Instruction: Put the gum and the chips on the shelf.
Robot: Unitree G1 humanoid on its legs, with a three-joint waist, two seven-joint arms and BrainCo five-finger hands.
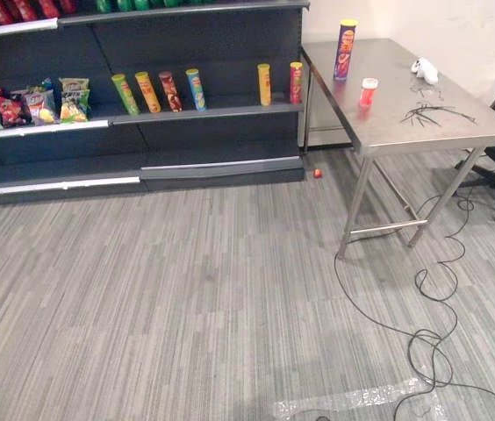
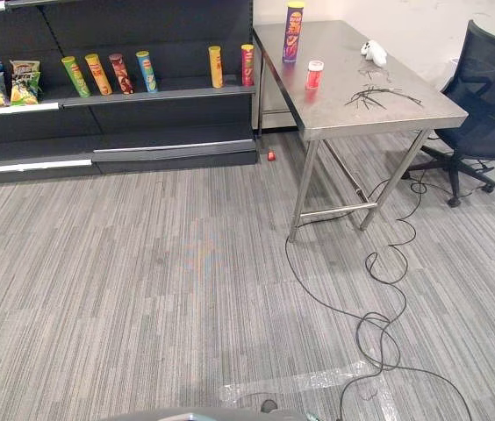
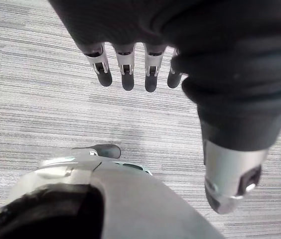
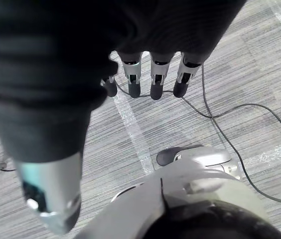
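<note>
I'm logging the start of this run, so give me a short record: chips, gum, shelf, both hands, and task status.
chips: chips can upright on the table, at its far end
gum: gum bottle upright on the table, nearer than the can
shelf: holds a row of cans and, further left, bags
left hand: open, empty, above the floor
right hand: open, empty, above the floor
status: neither item on the shelf yet
</note>
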